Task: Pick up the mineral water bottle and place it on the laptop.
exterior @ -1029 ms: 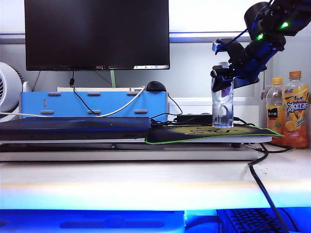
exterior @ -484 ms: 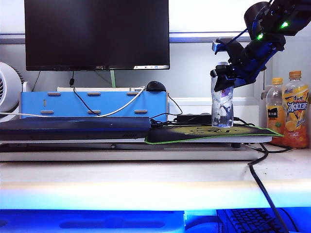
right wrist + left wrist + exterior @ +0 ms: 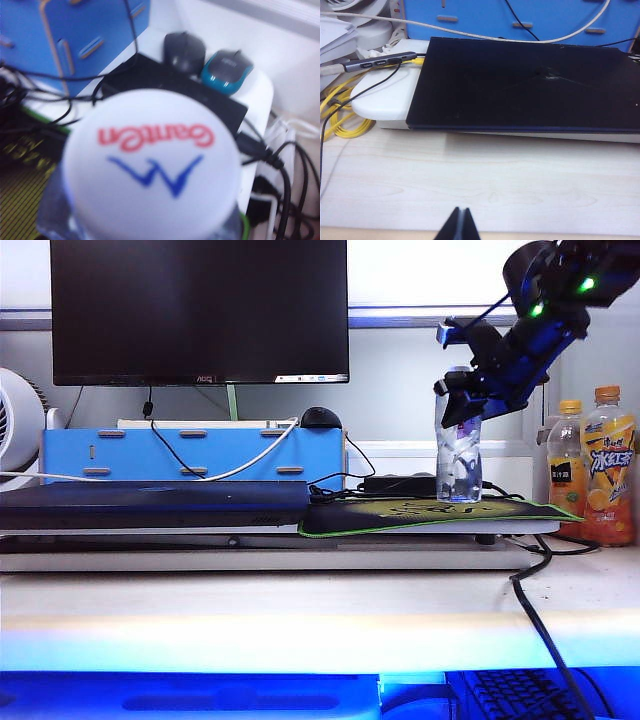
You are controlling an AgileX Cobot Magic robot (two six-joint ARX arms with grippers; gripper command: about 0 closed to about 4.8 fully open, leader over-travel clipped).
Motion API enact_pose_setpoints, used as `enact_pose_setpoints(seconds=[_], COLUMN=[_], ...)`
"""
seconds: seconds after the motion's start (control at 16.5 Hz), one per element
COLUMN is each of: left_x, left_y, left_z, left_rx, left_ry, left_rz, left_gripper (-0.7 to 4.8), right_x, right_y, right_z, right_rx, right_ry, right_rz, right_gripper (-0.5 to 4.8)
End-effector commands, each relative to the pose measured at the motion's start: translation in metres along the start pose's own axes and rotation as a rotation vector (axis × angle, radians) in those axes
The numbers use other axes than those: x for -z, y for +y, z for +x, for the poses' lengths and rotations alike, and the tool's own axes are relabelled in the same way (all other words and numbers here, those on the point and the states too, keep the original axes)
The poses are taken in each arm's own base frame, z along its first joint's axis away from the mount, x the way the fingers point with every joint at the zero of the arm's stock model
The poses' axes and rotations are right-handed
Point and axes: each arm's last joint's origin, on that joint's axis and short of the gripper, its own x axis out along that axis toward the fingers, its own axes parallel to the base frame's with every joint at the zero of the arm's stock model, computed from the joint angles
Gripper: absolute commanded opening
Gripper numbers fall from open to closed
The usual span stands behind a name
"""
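The mineral water bottle (image 3: 458,465) stands upright on the black-and-yellow mouse pad (image 3: 400,512), right of centre. My right gripper (image 3: 462,398) comes down from the upper right and is shut on the bottle just under its cap. In the right wrist view the white "Ganten" cap (image 3: 150,165) fills the picture and hides the fingers. The laptop (image 3: 150,502) lies closed and flat to the left of the pad, a dark slab (image 3: 530,85) in the left wrist view. My left gripper (image 3: 461,212) hangs shut over bare wood in front of the laptop, holding nothing.
A large monitor (image 3: 200,310) and a blue box (image 3: 190,452) stand behind the laptop. Two orange-capped drink bottles (image 3: 610,480) stand at the far right. Two mice (image 3: 185,52) and tangled cables lie behind the bottle. A fan (image 3: 15,430) is at the left.
My right gripper's fingers have closed in on the bottle below the cap. The bottle still stands on the mouse pad, and the wrist has tipped slightly.
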Motion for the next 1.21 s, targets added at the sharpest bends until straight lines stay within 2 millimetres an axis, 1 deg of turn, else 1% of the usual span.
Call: enact_pose_setpoints(seconds=[0.06, 0.24, 0.54, 0.79, 0.97, 1.21], left_x=[-0.001, -0.001, -0.001, -0.001, -0.001, -0.001], left_y=[0.0, 0.0, 0.0, 0.0, 0.0, 0.0], left_z=[0.0, 0.0, 0.0, 0.0, 0.0, 0.0], left_rx=[0.004, 0.004, 0.004, 0.004, 0.004, 0.004], left_ry=[-0.004, -0.004, -0.004, -0.004, -0.004, -0.004], left_rz=[0.001, 0.001, 0.001, 0.001, 0.001, 0.001], left_gripper=[-0.02, -0.02, -0.02, -0.02, -0.02, -0.02], right_x=[-0.015, -0.022, -0.044, -0.052, -0.06, -0.073], right_y=[0.0, 0.0, -0.001, 0.002, 0.017, 0.059], right_z=[-0.013, -0.02, -0.038, -0.051, -0.058, -0.064], right_rx=[-0.011, -0.007, 0.009, -0.071, -0.116, -0.199], right_ry=[-0.059, -0.087, -0.159, -0.162, -0.163, -0.177], right_rz=[-0.008, -0.015, -0.025, 0.037, 0.025, -0.032], right_gripper=[-0.05, -0.05, -0.05, -0.05, -0.05, -0.05])
